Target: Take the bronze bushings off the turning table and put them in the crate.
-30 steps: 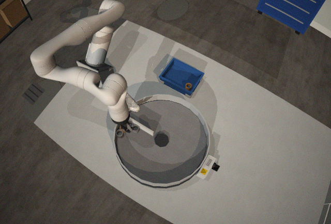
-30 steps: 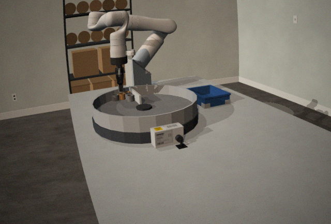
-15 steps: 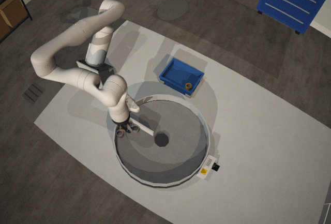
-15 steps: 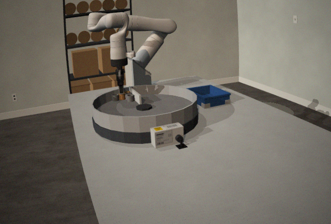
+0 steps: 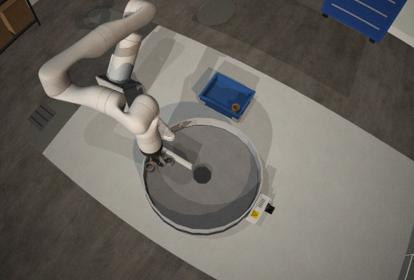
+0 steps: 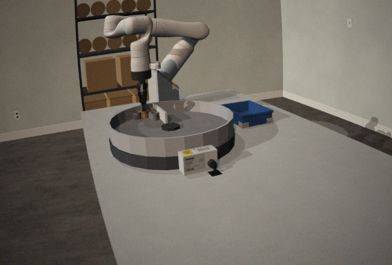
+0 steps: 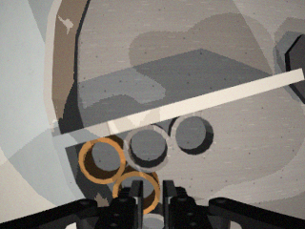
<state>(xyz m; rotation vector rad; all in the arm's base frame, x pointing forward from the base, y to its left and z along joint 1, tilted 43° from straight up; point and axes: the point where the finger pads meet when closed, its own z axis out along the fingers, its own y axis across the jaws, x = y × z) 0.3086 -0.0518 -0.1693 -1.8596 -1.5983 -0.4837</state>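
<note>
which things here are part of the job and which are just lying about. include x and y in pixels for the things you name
Part of the job:
- two bronze bushings [image 5: 152,160] [image 6: 144,115] [image 7: 82,160] on the turning table [image 5: 217,143] [image 6: 129,146] [image 7: 238,157]
- one bronze bushing in the crate [image 5: 207,99] [image 6: 253,119]
- steel bushings [image 5: 149,170] [image 6: 154,116] [image 7: 128,152], to stay
- tool [image 5: 162,162] [image 6: 143,110] [image 7: 152,194]

Just about, it seems:
- blue cabinet [image 5: 358,6]
- shelf rack [image 5: 30,6] [image 6: 78,34]
- cardboard boxes [image 5: 16,13] [image 6: 100,73]

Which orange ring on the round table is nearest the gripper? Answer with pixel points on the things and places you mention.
The bronze bushing [image 5: 152,161] [image 6: 144,115] [image 7: 135,175] farther from the white bar [image 5: 178,159] [image 6: 162,113] [image 7: 205,98]; the gripper [image 5: 162,163] [image 6: 143,109] [image 7: 152,194] partly overlaps it in the wrist view, unlike the other bronze bushing [image 6: 150,109] [image 7: 82,159].

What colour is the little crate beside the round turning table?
The crate is plain blue, seen best in the top view.
</note>
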